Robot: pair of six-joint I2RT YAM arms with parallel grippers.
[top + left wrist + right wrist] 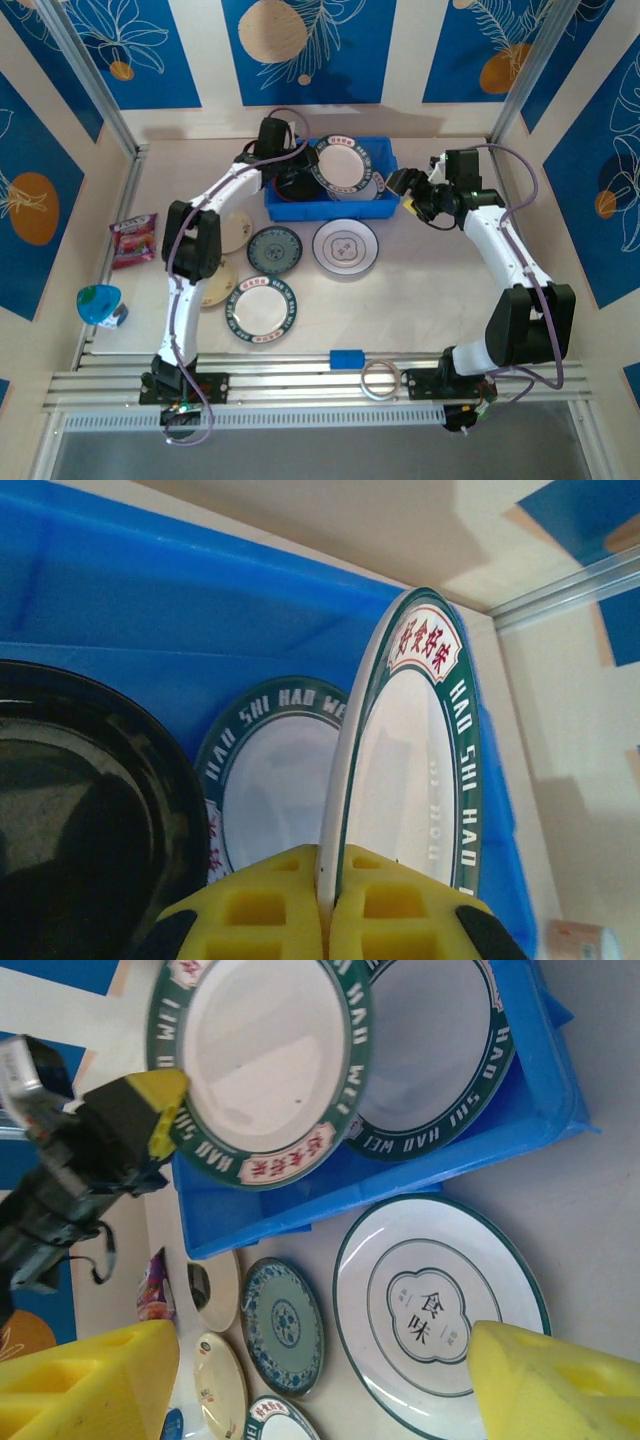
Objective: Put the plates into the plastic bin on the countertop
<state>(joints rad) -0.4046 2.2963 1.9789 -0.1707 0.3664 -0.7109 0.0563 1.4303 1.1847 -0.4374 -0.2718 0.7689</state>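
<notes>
Left jaws pinch rim of green-rim plate (415, 770), held on edge over blue bin (150, 600) at far middle of table (420, 300). Right jaws wide, empty, just right of bin. I should tip plate flat, lower slow onto plate inside (270, 780), then let go.

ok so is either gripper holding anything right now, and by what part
The left gripper pinches a green-rimmed plate by its rim, over the plastic bin. The right gripper is open and holds nothing.
</notes>
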